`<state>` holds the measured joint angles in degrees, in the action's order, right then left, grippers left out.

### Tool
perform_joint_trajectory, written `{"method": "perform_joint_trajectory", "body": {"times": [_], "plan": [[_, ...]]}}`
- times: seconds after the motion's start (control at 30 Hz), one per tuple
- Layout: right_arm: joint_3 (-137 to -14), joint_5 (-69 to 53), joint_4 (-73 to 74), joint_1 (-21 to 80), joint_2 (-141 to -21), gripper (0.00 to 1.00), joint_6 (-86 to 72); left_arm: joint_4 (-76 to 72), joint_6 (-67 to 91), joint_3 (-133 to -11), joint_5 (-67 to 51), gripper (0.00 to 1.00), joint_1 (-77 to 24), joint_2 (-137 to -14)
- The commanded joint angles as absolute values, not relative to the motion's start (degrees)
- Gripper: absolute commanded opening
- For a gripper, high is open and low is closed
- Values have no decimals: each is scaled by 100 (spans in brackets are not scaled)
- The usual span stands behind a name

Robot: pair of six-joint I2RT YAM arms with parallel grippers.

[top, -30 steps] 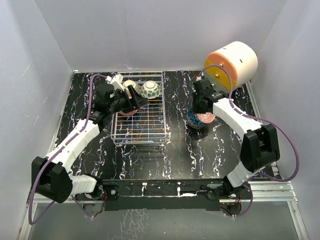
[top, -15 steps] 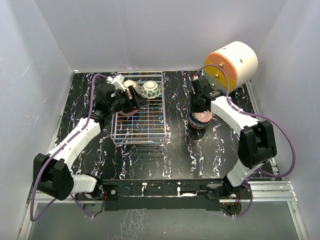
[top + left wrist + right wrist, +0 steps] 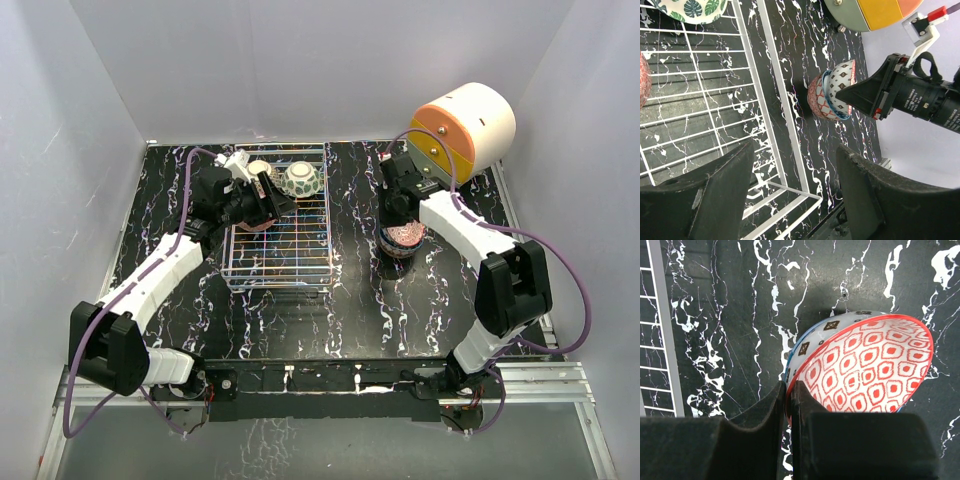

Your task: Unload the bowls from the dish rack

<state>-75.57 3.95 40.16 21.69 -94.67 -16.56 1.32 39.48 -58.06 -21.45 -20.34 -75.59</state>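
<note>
The right jaws are shut on the rim of a red-patterned bowl (image 3: 865, 365), which tilts into a blue-rimmed bowl (image 3: 812, 347) just beneath them on the surface (image 3: 715, 315). Released while leaning, it could slide off that lower bowl or chip a rim. The left jaws stand open and empty above the dish rack (image 3: 285, 250), with a leaf-patterned bowl (image 3: 301, 179) just beyond them. Against a second ago, the right arm has shifted slightly left and the held bowl sits more squarely over the lower one.
</note>
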Motion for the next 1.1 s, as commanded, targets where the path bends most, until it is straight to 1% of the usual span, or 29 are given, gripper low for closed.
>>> {"method": "perform_joint_trajectory", "body": {"times": [0.0, 0.43, 0.87, 1.07], "plan": [[-8160, 837, 4142, 2289, -9288, 8, -1506, -18, 3929, -5760, -2270, 65, -1990, -7500], [-8031, 1403, 4404, 2408, -9333, 8, -1489, 101, 3906, -5661, -2187, 65, -1982, -7229], [-7909, 1261, 4158, 2402, -9701, 9, -1501, 415, 3747, -5542, -1992, 65, -1948, -6972], [-7915, 1306, 4167, 2417, -9858, 11, -1532, 477, 3709, -5509, -1952, 65, -1925, -6927]]}}
